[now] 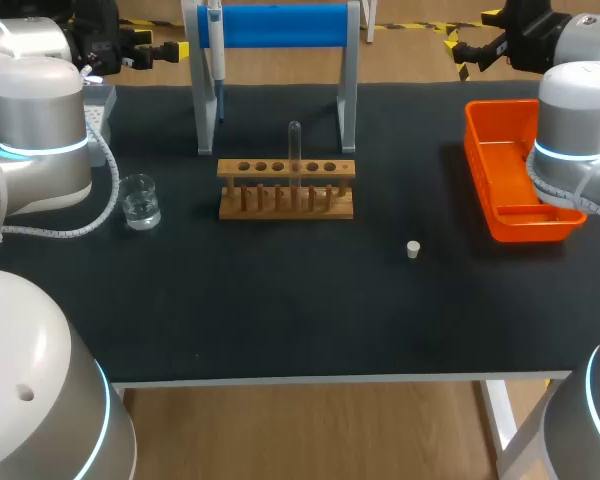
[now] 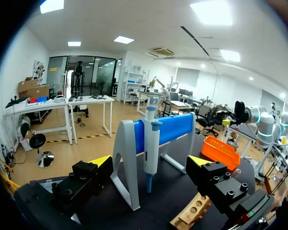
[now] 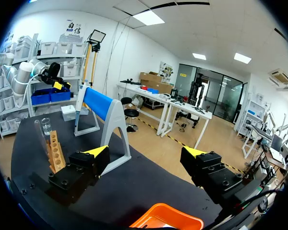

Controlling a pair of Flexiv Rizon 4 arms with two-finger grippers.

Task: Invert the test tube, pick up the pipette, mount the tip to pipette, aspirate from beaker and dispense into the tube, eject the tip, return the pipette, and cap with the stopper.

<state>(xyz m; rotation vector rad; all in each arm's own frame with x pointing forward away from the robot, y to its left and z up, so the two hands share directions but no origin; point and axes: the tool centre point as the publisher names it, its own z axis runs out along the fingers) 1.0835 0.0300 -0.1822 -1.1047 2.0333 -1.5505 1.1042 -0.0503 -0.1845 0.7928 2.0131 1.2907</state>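
Test tube [image 1: 294,150], stopper [image 1: 413,249], beaker [image 1: 140,202]: one each; left gripper [image 2: 150,162] and right gripper [image 3: 145,152] released

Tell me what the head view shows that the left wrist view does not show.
Only the head view: the beaker, the test tube standing in the rack, and the loose stopper. Only the left wrist view: the left gripper close up, open. Both: the blue stand with the pipette, the rack and the orange tray.
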